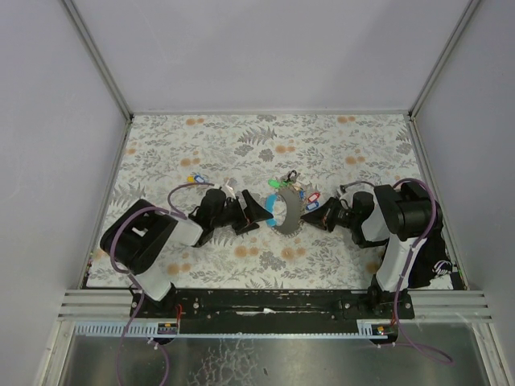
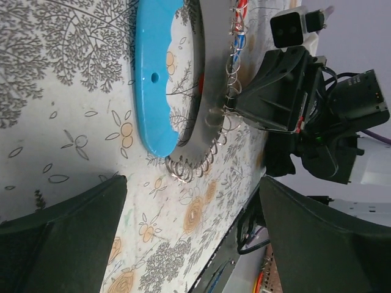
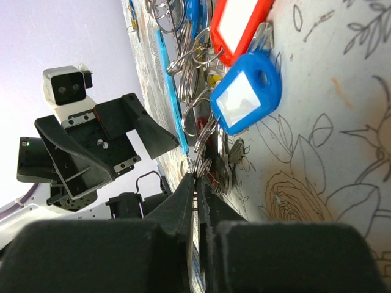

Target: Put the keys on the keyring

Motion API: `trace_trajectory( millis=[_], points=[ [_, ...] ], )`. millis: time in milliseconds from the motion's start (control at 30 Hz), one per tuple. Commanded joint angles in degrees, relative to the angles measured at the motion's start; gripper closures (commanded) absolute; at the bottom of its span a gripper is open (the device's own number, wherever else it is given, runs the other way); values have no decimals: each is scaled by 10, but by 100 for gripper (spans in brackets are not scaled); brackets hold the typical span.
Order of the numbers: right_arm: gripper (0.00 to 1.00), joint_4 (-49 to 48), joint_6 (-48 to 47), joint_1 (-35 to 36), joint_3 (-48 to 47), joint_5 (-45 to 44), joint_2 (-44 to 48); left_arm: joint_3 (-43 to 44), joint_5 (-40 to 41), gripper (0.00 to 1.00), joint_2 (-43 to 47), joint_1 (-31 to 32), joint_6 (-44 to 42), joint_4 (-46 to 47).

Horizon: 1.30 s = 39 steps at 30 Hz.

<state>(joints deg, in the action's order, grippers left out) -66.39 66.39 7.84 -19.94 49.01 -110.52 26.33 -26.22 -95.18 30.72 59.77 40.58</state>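
Observation:
The keyring (image 1: 286,215) lies mid-table, with a light-blue curved strap (image 1: 273,211) and a grey tag. Keys (image 1: 299,191) with red, blue and green caps are bunched at its far end. My right gripper (image 1: 309,215) is shut on the grey tag's ringed edge (image 3: 197,173). Blue (image 3: 245,97) and red (image 3: 239,23) key caps lie just beyond its tips. My left gripper (image 1: 251,215) is open and empty, just left of the strap (image 2: 156,79). Its fingers (image 2: 61,226) frame bare cloth below the tag's small rings (image 2: 185,168).
Loose keys with blue and yellow caps (image 1: 195,178) lie on the floral cloth left of centre, behind my left arm. White walls and metal rails (image 1: 269,112) border the table.

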Motion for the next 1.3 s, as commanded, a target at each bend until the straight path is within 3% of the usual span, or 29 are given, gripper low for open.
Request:
trace_trajectory(
  millis=[0, 333, 833, 1267],
  points=[
    [100, -41, 3, 7, 12, 10, 11, 7, -9, 10, -35, 3, 13, 40],
    [100, -301, 199, 14, 29, 20, -15, -4, -20, 13, -77, 3, 47, 93],
    [100, -304, 233, 38, 32, -11, 9, -29, -22, 14, -151, 4, 121, 195],
    [100, -247, 260, 41, 16, -21, 135, -29, -11, 15, -152, 4, 117, 189]
  ],
)
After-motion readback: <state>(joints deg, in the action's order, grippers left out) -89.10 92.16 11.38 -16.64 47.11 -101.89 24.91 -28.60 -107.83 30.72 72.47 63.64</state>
